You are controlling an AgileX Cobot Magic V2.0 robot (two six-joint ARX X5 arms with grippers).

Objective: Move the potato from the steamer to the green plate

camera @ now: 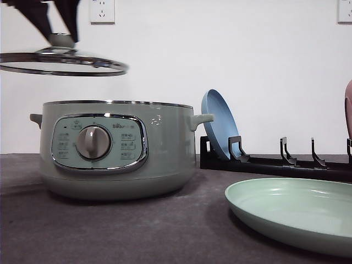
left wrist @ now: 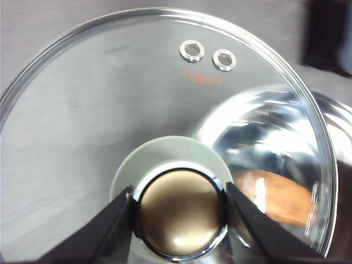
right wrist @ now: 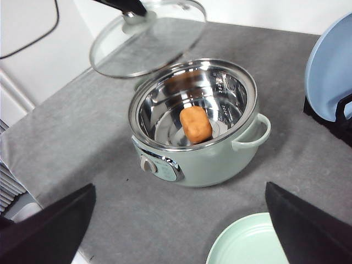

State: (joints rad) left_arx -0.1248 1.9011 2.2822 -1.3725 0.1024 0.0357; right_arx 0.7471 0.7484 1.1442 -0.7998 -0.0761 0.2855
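Matte black wedge-shaped fingers (right wrist: 49,228)

Looks like a staged kitchen corner in a lab or test room rather than a lived-in home. Plain white wall (camera: 247,49) with white power sockets (camera: 102,11), and a bare grey felt-like tabletop (right wrist: 93,137) bearing only a few kitchen wares: a pale sage-green electric steamer pot (camera: 118,148), a black slotted dish rack (camera: 275,162) propping a blue round plate (camera: 220,124), a pale mint-green shallow plate (camera: 297,212).
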